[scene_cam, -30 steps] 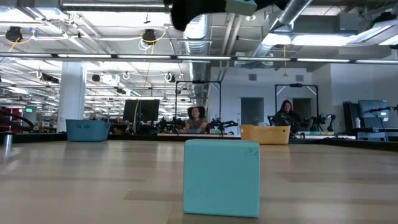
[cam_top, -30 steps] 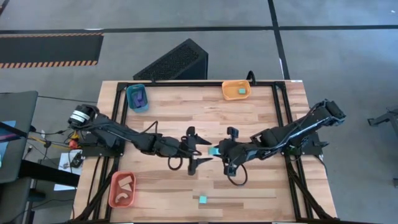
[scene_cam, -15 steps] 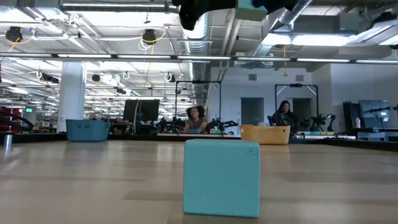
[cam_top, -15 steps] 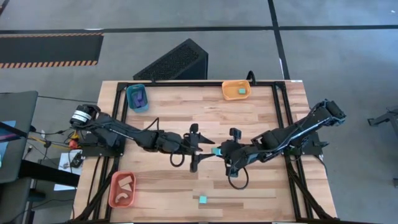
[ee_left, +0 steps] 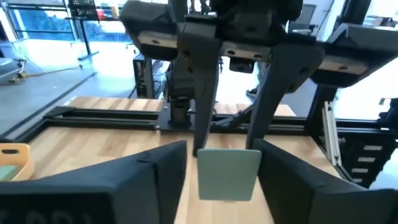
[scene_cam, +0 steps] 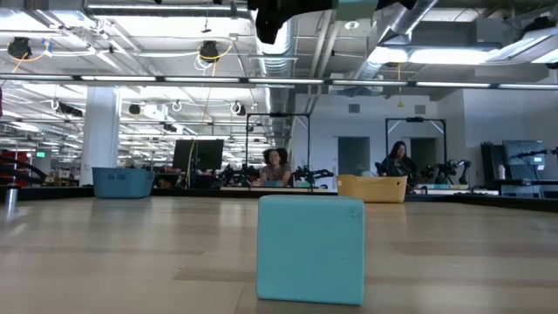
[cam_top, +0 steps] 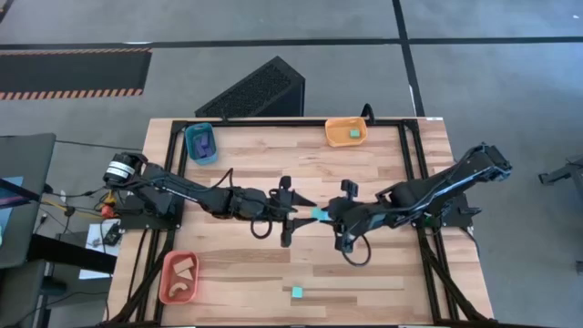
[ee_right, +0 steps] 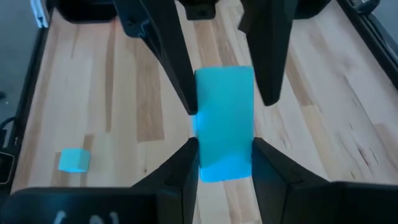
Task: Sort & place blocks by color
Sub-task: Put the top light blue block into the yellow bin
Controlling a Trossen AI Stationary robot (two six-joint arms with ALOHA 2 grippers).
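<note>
Blocks are being sorted on a wooden table (cam_top: 364, 173), and the largest things in play are the two dark arms, reaching in from opposite sides so that their tools meet nose to nose over the middle of the boards. Behind that meeting point, at the far edge, sit the teal tray (cam_top: 201, 144) on the left arm's side, with dark blue pieces in it, and the orange tray (cam_top: 346, 133) on the right arm's side, which already holds a cyan piece; nearer than the left arm, at the front corner, the red-orange tray (cam_top: 178, 278) carries pale tan blocks. The right gripper (ee_right: 225, 163) is clamped on a cyan block (ee_right: 224, 132), held up off the boards and presented outward, which looks like a hand-over. The left gripper (ee_left: 221, 163) has its fingers (ee_left: 149, 177) spread either side of the same block's free end; I cannot tell whether they press it yet. Passing it across seems odd, since the orange tray lies on the right arm's own side, so the purpose is my guess. A loose cyan cube (cam_top: 297, 292) rests on the table in front of both tools, well apart from them, unsorted.
</note>
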